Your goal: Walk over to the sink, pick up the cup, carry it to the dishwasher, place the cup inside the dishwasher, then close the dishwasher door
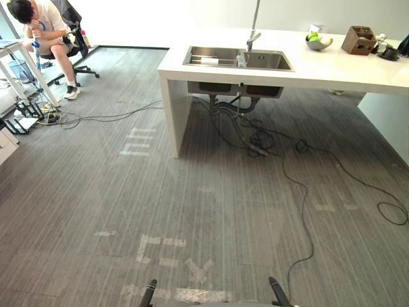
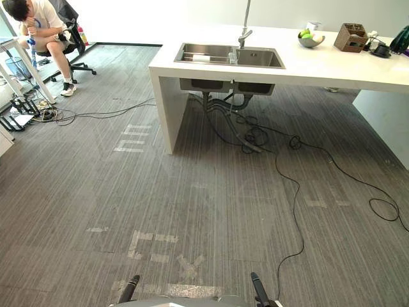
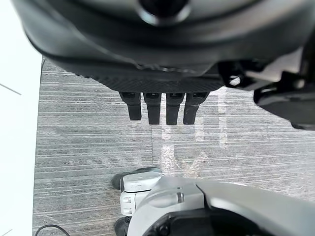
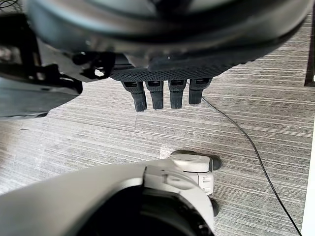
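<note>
Grey ribbed carpet (image 1: pixel 211 204) runs from the near edge to a white counter (image 1: pixel 358 70) at the far side, well apart from the robot. A steel double sink (image 1: pixel 268 61) is set into the counter, with a tall tap (image 1: pixel 254 38) behind it. A small clear cup (image 1: pixel 240 60) stands by the divider between the basins, and a white object (image 1: pixel 209 61) lies in the left basin. Further right on the counter sit a bowl of green fruit (image 1: pixel 318 42) and a brown box (image 1: pixel 359 39). At the far left a person (image 1: pixel 48 29) sits on an office chair (image 1: pixel 73 19). The left hand (image 3: pixel 162 64) and the right hand (image 4: pixel 167 54) each hang over the carpet, fingers (image 3: pixel 153 109) straight and side by side, closed on nothing.
</note>
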Available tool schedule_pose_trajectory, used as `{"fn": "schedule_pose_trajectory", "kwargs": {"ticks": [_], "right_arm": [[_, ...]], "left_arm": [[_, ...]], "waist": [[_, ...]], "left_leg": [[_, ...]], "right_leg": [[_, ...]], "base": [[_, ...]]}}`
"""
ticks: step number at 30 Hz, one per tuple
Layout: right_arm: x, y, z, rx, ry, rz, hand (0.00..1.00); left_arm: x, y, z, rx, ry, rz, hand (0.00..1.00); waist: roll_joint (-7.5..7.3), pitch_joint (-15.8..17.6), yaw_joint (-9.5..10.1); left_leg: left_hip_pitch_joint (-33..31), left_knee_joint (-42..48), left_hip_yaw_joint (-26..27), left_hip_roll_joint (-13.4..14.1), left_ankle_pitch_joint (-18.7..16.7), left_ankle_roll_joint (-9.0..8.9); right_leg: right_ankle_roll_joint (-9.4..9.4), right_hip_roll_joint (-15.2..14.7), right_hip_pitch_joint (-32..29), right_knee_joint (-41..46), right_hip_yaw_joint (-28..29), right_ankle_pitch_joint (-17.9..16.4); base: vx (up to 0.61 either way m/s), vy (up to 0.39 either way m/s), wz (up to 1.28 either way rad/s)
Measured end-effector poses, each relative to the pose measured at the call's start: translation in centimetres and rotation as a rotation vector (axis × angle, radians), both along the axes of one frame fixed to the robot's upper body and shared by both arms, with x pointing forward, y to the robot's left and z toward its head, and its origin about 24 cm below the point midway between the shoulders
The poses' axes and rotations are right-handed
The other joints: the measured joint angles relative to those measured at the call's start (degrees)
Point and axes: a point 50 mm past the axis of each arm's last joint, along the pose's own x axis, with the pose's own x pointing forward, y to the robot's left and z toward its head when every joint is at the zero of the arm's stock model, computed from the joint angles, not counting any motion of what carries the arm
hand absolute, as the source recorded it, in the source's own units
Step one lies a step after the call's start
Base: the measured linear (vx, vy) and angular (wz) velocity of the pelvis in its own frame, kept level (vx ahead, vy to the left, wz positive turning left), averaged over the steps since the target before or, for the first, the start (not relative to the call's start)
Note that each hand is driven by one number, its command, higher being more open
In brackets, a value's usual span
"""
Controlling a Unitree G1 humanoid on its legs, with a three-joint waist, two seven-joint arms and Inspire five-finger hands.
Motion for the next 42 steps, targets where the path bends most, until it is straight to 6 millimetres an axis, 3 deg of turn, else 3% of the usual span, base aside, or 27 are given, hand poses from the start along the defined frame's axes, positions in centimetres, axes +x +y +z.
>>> {"fn": "schedule_pose_trajectory", "kwargs": {"ticks": [1, 3, 4, 5, 8, 14, 21, 42], "right_arm": [[0.0, 0.0, 0.0, 0.0, 0.001, 0.0, 1.0], [-0.6, 0.0, -0.4, 0.188, 0.039, -0.382, 1.0], [-1.0, 0.2, -0.5, 0.281, 0.059, -0.575, 1.0], [-1.2, 0.3, -0.6, 0.317, 0.065, -0.636, 1.0], [-1.2, 0.2, -0.6, 0.35, 0.097, -0.641, 1.0], [-0.9, 0.0, -0.6, 0.36, 0.081, -0.675, 1.0], [3.7, 0.6, -0.2, 0.424, -0.093, -0.716, 1.0], [4.8, 1.0, -0.1, 0.411, -0.157, -0.681, 1.0]], "left_arm": [[0.0, 0.0, 0.0, 0.0, 0.001, 0.0, 1.0], [-0.4, 0.1, -0.3, -0.197, 0.065, 0.424, 1.0], [-0.9, -0.3, -0.5, -0.304, 0.1, 0.645, 1.0], [-1.2, -0.8, -0.6, -0.373, 0.113, 0.735, 1.0], [-0.6, -1.0, -0.6, -0.427, 0.11, 0.72, 1.0], [0.7, -1.3, -0.6, -0.43, 0.103, 0.671, 1.0], [4.0, -1.9, -0.5, -0.372, -0.022, 0.598, 1.0], [3.8, -2.1, -0.6, -0.36, -0.012, 0.642, 1.0]], "waist": [[0.0, 0.0, -0.08], [-0.03, 0.1, 0.43], [0.0, 0.1, 0.23], [0.5, -0.2, 0.28], [0.64, -0.5, 0.46], [1.07, -0.3, 0.35], [1.26, 1.3, 0.43], [1.44, 3.1, 0.22]], "left_leg": [[0.4, -0.5, 0.0, 0.0, 0.1, -0.09], [3.0, -3.9, 8.3, 3.3, -0.1, 0.07], [4.7, -6.0, 12.8, 4.8, 1.2, -0.99], [5.8, -8.6, 13.0, 4.4, 2.7, -1.24], [8.0, -14.0, 13.0, 3.6, 5.7, -0.85], [10.5, -17.9, 12.4, 3.0, 6.9, -2.19], [11.2, -19.6, 11.4, 3.1, 8.4, -2.65], [14.5, -19.7, 15.1, 3.5, 8.5, -2.46]], "right_leg": [[-0.1, 0.0, 0.4, -0.5, 0.0, 0.1], [-0.04, -2.9, 3.2, -4.3, -6.7, 0.8], [0.71, -3.7, 5.0, -7.3, -9.5, 2.8], [0.78, -3.6, 5.9, -9.3, -9.5, 4.0], [1.28, -3.5, 7.5, -13.0, -9.6, 5.8], [2.14, -3.3, 10.3, -16.8, -10.5, 6.7], [2.12, -2.9, 10.8, -17.5, -11.3, 7.3], [1.79, -2.4, 12.6, -17.7, -7.5, 8.5]], "base": [[0.0, 0.0, 0.0], [0.03, -0.047, -0.03], [0.08, -0.04, 0.01], [0.1, -0.016, 0.06], [0.13, 0.025, 0.01], [0.06, 0.003, 0.05], [-0.03, -0.027, 0.07], [-0.04, -0.003, -0.09]]}}
